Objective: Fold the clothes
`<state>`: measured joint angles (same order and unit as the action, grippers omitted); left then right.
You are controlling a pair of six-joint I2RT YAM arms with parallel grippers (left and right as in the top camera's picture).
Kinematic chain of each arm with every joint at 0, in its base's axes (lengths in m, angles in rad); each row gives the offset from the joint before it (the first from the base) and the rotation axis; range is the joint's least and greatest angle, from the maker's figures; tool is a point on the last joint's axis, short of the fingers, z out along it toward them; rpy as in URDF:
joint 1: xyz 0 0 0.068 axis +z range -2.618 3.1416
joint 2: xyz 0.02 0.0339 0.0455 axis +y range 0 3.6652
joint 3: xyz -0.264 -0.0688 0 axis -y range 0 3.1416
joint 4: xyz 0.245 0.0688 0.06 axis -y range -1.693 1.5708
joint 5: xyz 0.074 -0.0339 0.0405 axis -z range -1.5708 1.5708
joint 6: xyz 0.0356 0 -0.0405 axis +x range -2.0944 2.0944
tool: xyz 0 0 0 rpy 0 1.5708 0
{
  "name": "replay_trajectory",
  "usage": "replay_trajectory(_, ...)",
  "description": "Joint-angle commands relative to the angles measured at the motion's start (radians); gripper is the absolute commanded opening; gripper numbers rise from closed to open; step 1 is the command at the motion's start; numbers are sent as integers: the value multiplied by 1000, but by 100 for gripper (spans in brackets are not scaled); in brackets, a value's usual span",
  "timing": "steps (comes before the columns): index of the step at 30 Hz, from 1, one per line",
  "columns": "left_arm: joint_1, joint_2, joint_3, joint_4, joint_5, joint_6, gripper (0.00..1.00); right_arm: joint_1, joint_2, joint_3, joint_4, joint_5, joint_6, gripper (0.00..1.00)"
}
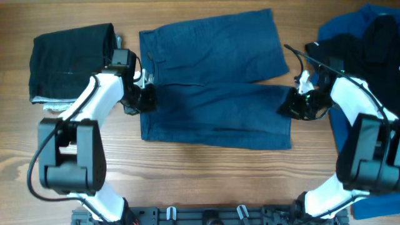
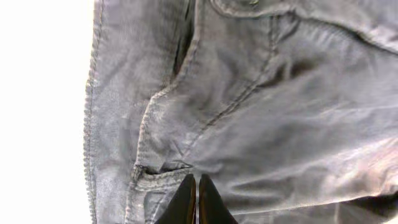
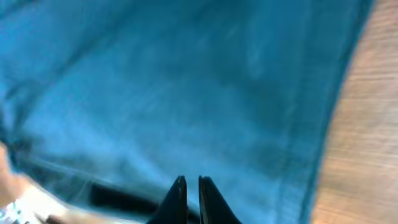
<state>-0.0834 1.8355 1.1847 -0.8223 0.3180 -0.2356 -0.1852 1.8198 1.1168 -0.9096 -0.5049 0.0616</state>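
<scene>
Dark navy shorts [image 1: 212, 81] lie spread flat in the middle of the table, waistband to the left and both legs pointing right. My left gripper [image 1: 145, 100] is at the waistband's left edge. In the left wrist view its fingers [image 2: 197, 180] are pressed together over the seamed fabric [image 2: 261, 124] by a pocket corner. My right gripper [image 1: 292, 105] is at the hem of the near leg. Its fingers [image 3: 191, 180] are nearly together over blue cloth [image 3: 186, 93], and nothing shows pinched between them.
A folded black garment [image 1: 72, 59] lies at the back left on a pale grey-white piece [image 1: 53, 106]. A heap of brighter blue cloth [image 1: 340, 31] and black cloth [image 1: 381, 44] sits at the right edge. Bare wood [image 3: 367, 124] shows right of the hem.
</scene>
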Motion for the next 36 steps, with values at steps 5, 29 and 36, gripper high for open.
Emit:
replay_trajectory(5,-21,-16,10,0,-21,-35,4,104,-24,-196,140,-48,49,6)
replay_trajectory(29,-62,-5,3,362,-62,-72,4,31,-24,-279,177,374,255,7)
replay_trajectory(36,-66,98,3,505,-81,-87,5,31,-24,-279,184,363,252,7)
